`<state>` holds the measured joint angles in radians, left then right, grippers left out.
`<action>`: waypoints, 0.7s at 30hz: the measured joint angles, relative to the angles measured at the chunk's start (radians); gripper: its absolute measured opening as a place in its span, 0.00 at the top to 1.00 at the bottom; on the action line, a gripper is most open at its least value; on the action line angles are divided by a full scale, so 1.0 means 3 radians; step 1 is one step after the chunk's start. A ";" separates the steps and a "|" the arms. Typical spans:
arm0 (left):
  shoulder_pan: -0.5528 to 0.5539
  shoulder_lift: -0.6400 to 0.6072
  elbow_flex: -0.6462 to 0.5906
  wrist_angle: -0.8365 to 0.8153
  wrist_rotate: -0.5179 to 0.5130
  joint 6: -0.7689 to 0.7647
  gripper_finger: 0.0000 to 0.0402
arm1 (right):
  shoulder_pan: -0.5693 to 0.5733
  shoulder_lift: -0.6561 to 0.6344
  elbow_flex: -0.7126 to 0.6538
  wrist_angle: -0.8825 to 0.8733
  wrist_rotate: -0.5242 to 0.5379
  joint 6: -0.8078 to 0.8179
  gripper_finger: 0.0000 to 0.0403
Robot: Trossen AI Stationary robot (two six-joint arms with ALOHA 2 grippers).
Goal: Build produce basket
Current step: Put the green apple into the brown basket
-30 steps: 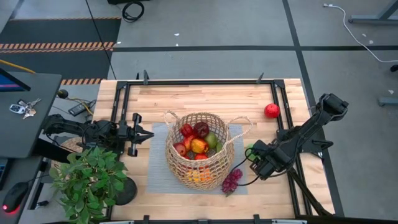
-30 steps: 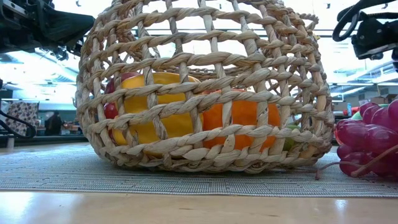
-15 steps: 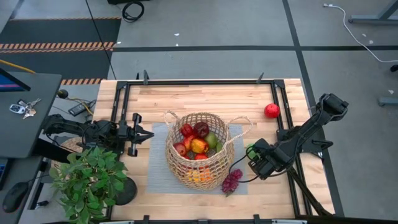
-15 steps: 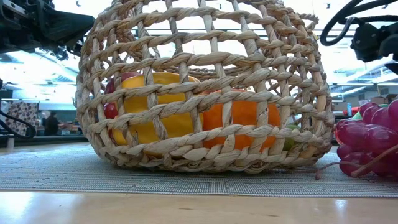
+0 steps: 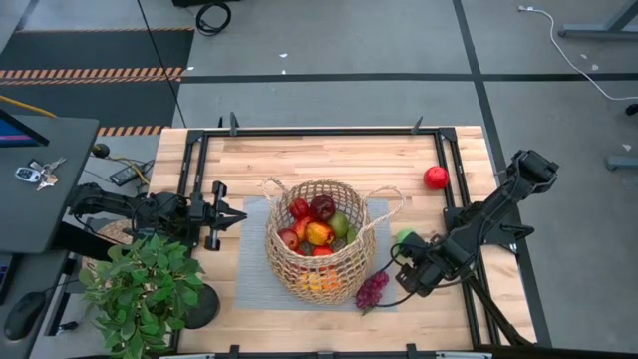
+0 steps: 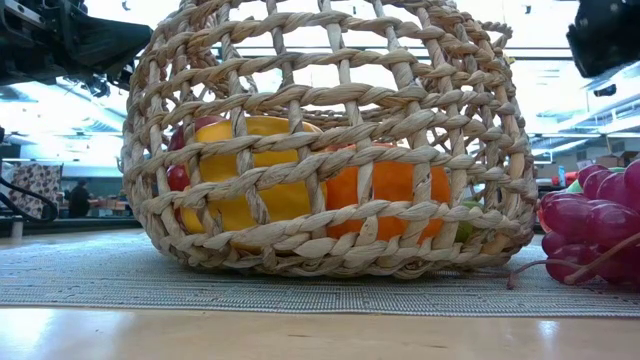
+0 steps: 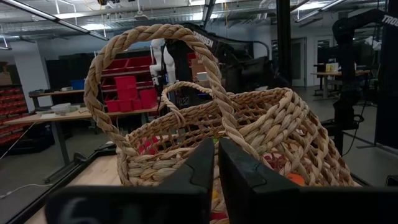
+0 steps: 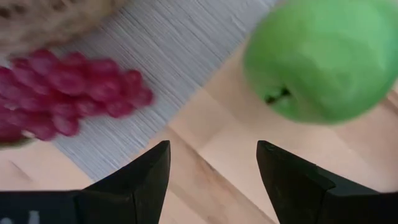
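High view shows the right gripper (image 5: pixel 402 276), fingers spread wide and empty, low at centre-right between grapes (image 5: pixel 372 290) and green apple (image 5: pixel 405 237), likely choosing one for the basket (image 5: pixel 321 244) at centre.

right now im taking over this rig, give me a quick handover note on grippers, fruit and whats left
Right gripper: open, empty, low over the table's right side between the green apple and the purple grapes.
Left gripper: shut, empty, waiting just left of the basket.
Done: the basket stands on the grey mat holding several fruits, red, yellow, orange and green.
Left: the grapes at the mat's right edge, the green apple on the wood beside them, and the red apple near the far right rail.
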<state>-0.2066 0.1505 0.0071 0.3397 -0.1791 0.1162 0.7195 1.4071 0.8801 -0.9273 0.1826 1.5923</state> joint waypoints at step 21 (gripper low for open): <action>-0.0001 0.0000 0.0000 0.0000 0.0000 0.0000 0.91 | 0.0206 0.0000 -0.0134 0.0065 0.1549 -0.1859 0.35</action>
<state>-0.2070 0.1505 0.0071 0.3397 -0.1791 0.1163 0.7813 1.4071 0.8398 -0.9078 0.6474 1.0345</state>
